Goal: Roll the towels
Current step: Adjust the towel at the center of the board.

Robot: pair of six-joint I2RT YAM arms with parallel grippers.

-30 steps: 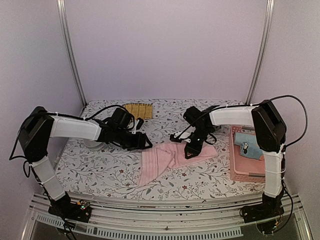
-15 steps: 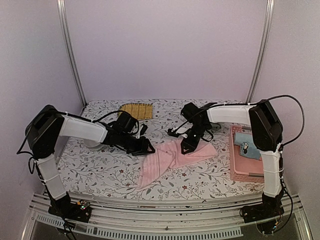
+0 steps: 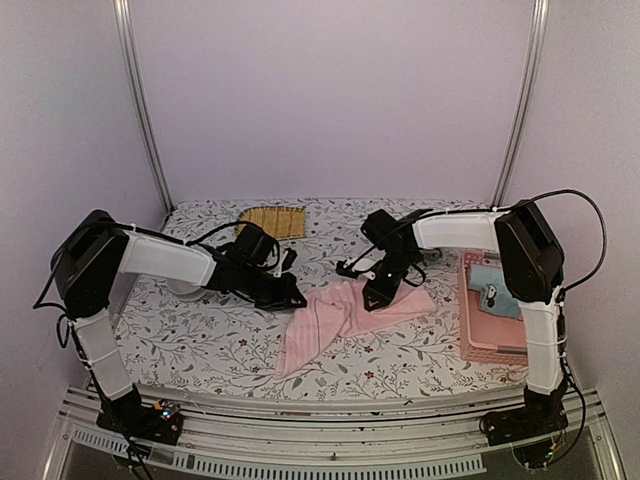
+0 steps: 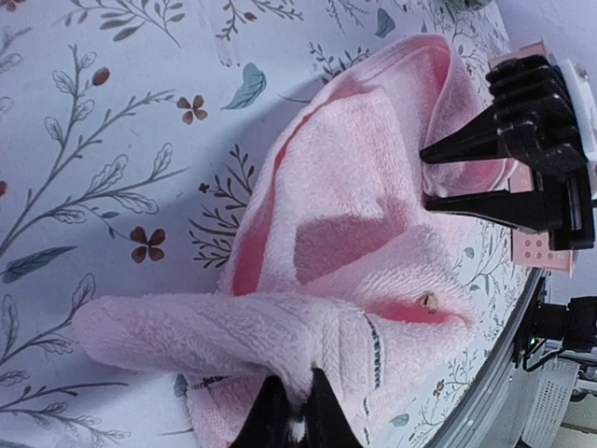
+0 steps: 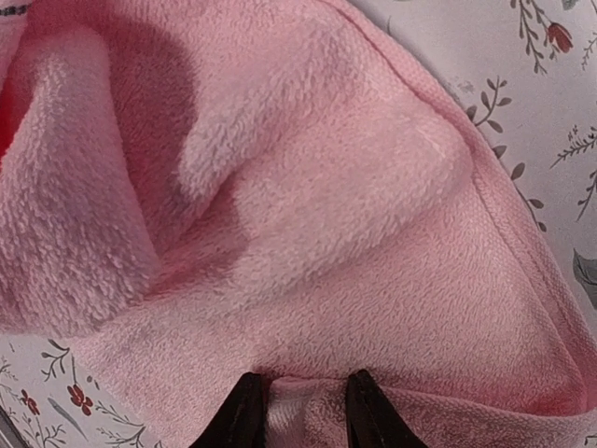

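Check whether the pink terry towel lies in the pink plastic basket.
No, the pink terry towel lies on the floral tablecloth, beside the pink plastic basket.

The pink towel [image 4: 354, 233] is thick terry cloth, matt and fuzzy with a looped pile, and has a flatter woven band near its hem. The tablecloth [image 4: 112, 140] is smooth with a printed flower pattern and a faint sheen. The left gripper [image 4: 297, 422] and right gripper [image 5: 303, 411] have fingers of matt black plastic. The arms [image 3: 160, 257] wear smooth white plastic shells with black joints. The basket [image 3: 470, 330] is pink perforated plastic, and the blue towel [image 3: 495, 285] in it is soft cloth. The mat [image 3: 275, 220] is ribbed and woven. The rails [image 3: 140, 110] are dull silvery metal.
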